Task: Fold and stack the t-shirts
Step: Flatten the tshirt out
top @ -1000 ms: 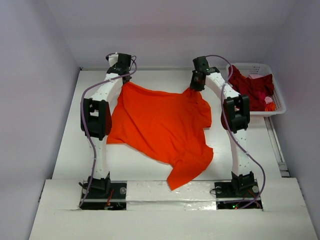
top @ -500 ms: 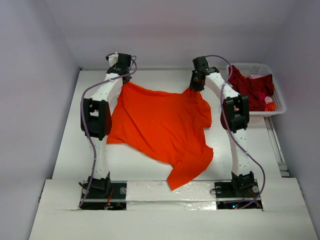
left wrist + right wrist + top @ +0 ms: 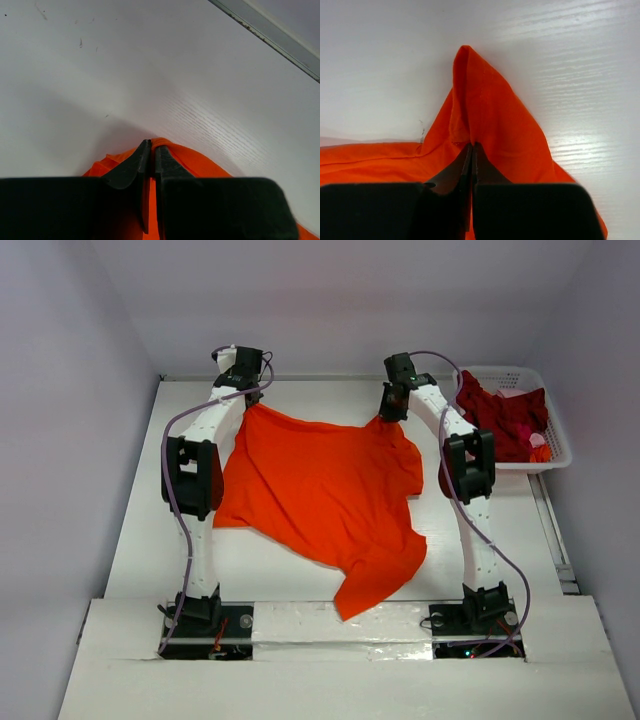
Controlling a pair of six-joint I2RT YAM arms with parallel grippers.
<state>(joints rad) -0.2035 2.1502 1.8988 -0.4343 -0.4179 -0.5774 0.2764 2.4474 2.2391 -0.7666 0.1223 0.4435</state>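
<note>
— State of the left gripper point(image 3: 151, 145)?
— Closed right down on a far corner of the orange t-shirt point(image 3: 320, 490). Cloth pinched between the black fingers, tips well above the white table point(image 3: 135, 530).
— And the right gripper point(image 3: 471, 146)?
— Likewise shut tight, clamped on the other far corner. A peak of orange cloth bunched up just beyond the fingertips, seen from the right wrist.
— Position of that shirt?
— Spread over the middle of the table, between the left arm point(image 3: 195, 470) and the right arm point(image 3: 470, 470). Far edge strung between the two grips, sagging a little in the middle. Mostly flat, with a few soft folds. Near end narrowing to a tail and reaching the white ledge between the arm bases.
— Any others?
— Dark red t-shirts point(image 3: 500, 420), heaped in the white basket point(image 3: 556, 455) at the far right of the table, partly draped over its rim. Well apart from the orange one. How many, impossible to tell from the heap.
— Anything else in there?
— A small orange-pink bit at the near right corner of the basket; too small to name.
</note>
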